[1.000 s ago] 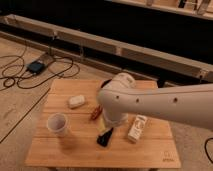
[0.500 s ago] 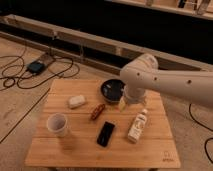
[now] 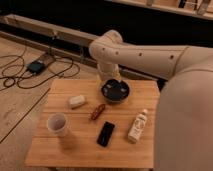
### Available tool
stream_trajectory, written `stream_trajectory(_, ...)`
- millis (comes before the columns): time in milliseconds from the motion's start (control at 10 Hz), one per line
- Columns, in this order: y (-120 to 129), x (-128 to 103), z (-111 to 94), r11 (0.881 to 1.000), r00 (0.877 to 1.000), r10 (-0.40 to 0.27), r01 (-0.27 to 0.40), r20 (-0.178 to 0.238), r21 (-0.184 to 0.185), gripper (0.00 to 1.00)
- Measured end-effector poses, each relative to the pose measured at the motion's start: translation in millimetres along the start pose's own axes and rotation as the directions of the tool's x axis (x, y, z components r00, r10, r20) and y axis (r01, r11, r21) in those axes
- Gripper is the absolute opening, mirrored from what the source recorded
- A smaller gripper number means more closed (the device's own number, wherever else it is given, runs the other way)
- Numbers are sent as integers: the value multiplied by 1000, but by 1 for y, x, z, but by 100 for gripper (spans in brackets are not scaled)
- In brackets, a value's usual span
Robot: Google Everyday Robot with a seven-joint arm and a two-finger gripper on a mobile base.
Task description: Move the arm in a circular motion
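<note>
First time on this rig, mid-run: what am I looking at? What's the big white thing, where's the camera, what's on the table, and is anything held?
The big cream-white tube is the robot's arm. It reaches in from the right and bends down over the far side of the wooden table. Its grasping end, the pincer, hangs well above the far rim of a dark bowl, and I see nothing held in it. There is only one camera, looking down on the table from above. On the wood are a white cup, a small white block, a reddish-brown item, a flat black slab like a phone, and a white bottle. Cables run over the floor at left.
</note>
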Motion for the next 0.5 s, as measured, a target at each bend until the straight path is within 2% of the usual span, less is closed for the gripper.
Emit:
stream_trajectory(200, 44, -35, -5, 994, 994, -105, 106, 26, -22, 70)
stream_trajectory(300, 74, -46, -8, 982, 983, -182, 183, 37, -37, 70)
stream_trajectory(400, 108, -49, -13, 961, 962, -268, 271, 49, -55, 70)
stream_trajectory(500, 130, -46, -18, 943, 945, -322, 326, 56, -67, 70)
